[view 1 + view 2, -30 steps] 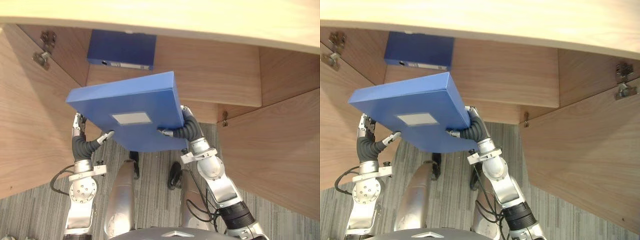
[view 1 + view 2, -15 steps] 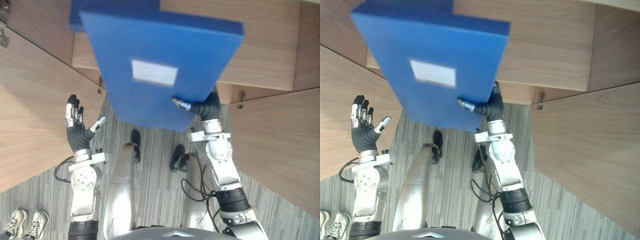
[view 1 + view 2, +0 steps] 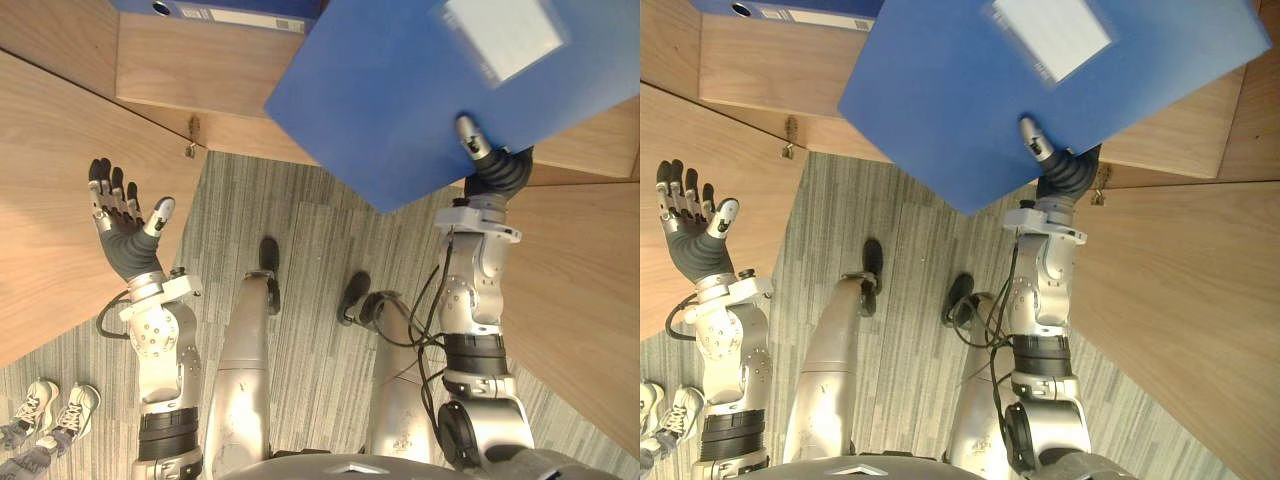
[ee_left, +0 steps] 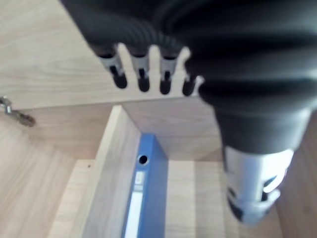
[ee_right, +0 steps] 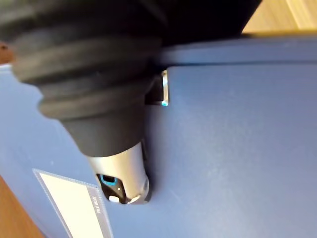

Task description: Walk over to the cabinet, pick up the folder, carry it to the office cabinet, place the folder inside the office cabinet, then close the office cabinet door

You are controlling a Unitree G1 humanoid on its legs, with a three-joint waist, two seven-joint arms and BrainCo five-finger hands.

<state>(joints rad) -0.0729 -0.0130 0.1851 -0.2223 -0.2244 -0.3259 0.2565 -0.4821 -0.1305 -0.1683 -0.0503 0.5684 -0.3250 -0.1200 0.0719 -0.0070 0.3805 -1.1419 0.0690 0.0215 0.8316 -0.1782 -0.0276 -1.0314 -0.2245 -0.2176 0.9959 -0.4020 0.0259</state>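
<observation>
Fingers and thumb of the right hand (image 3: 497,172) pinch the near edge of the flat blue folder (image 3: 400,90), which is held high and tilted before the wooden cabinet shelf (image 3: 180,65). A second blue binder (image 3: 225,10) lies at that shelf's far left. The left hand (image 3: 125,225) is well apart at the left, fingers (image 3: 100,185) spread, beside the open left door (image 3: 45,230). Grey carpet (image 3: 310,260) shows between the doors.

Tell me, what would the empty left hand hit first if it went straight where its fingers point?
Probably the open wooden cabinet door beside the left hand, though depth is hard to judge.
</observation>
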